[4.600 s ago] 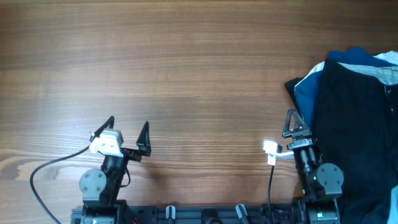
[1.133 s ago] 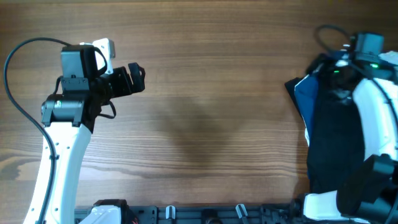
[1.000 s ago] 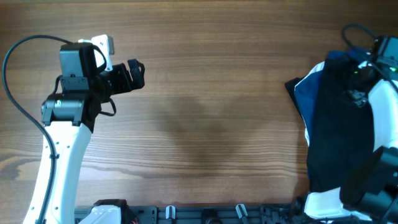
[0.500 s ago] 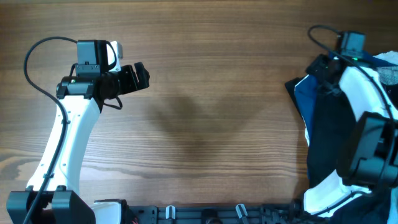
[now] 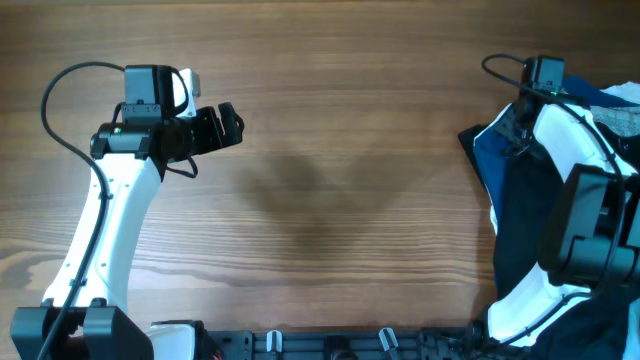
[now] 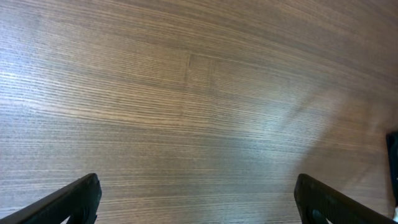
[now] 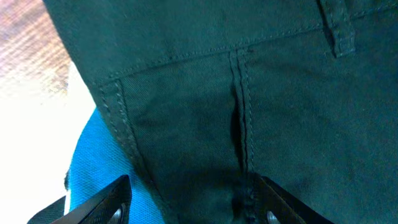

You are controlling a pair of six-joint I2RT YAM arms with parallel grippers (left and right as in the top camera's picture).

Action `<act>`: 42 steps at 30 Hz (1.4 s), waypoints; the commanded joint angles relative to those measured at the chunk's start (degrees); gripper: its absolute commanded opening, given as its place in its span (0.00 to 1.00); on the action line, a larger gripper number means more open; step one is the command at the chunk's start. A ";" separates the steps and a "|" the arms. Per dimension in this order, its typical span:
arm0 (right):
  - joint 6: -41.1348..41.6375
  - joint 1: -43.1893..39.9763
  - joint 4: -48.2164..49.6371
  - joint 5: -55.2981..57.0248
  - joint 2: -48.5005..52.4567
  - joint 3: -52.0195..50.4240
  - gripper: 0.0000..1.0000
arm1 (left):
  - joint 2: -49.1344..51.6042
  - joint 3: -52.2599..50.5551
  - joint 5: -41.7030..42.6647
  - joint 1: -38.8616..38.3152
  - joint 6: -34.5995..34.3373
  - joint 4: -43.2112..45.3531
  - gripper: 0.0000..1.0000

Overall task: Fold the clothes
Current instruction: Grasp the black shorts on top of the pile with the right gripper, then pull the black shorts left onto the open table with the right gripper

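The black garment (image 5: 530, 215) lies in a heap at the table's right edge, partly hidden under my right arm. In the right wrist view it (image 7: 249, 93) fills the frame, showing seams and a belt loop. My right gripper (image 5: 522, 112) hangs over the heap's far left corner. Its fingers (image 7: 189, 208) are open just above the black cloth and hold nothing. My left gripper (image 5: 218, 127) is open and empty above bare wood at the far left. In the left wrist view its fingers (image 6: 199, 202) frame only the tabletop. The waistband lining and the button are out of view.
A royal blue garment (image 5: 490, 150) sticks out from under the black one on its left side, and also shows in the right wrist view (image 7: 93, 168). Pale cloth (image 5: 622, 98) lies at the heap's far right. The wooden table (image 5: 350, 150) stretches between the arms.
My right wrist has shifted down, to the right and farther back over the heap's corner. The left arm has also moved farther back and turned. The clothes lie as before.
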 commanded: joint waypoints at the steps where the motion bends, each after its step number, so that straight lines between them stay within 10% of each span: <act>1: -0.17 0.00 -0.48 2.21 1.70 1.01 0.57 | 0.35 0.79 0.98 0.26 -0.33 -0.33 1.00; 4: -0.17 -0.04 -0.37 4.79 1.68 1.01 0.40 | 0.35 0.79 0.98 0.26 -0.33 -0.57 1.00; 6: -0.15 -0.04 -1.36 6.56 1.70 1.01 0.52 | 0.35 0.79 0.98 0.26 -0.31 -0.57 1.00; 11: -0.26 -0.09 -1.95 4.83 1.38 1.49 0.04 | 0.35 0.79 0.98 0.26 -0.31 -0.63 1.00; 18: -2.25 -0.09 -8.07 3.37 -9.44 10.05 0.04 | 0.11 0.81 0.98 0.28 -0.09 -0.72 1.00; 26: -9.11 4.48 -2.49 -26.64 -27.15 15.67 0.04 | -5.99 4.46 0.74 1.22 -0.13 -0.74 0.96; 37: -12.20 49.94 -4.72 -28.63 -20.55 15.54 0.04 | -18.58 11.19 -1.66 10.43 -0.11 -0.98 0.98; 38: -12.83 52.70 -4.72 -27.65 -19.30 15.52 0.13 | -19.17 11.19 -2.64 10.93 -0.09 -0.98 0.99; 40: -11.85 56.94 -5.03 -21.14 -17.40 15.52 0.61 | -19.87 11.19 -3.80 11.45 -0.02 -0.94 1.00; 42: -8.87 57.59 -5.64 -14.23 -17.31 15.54 0.70 | -19.98 11.19 -3.82 11.47 0.52 -0.98 1.00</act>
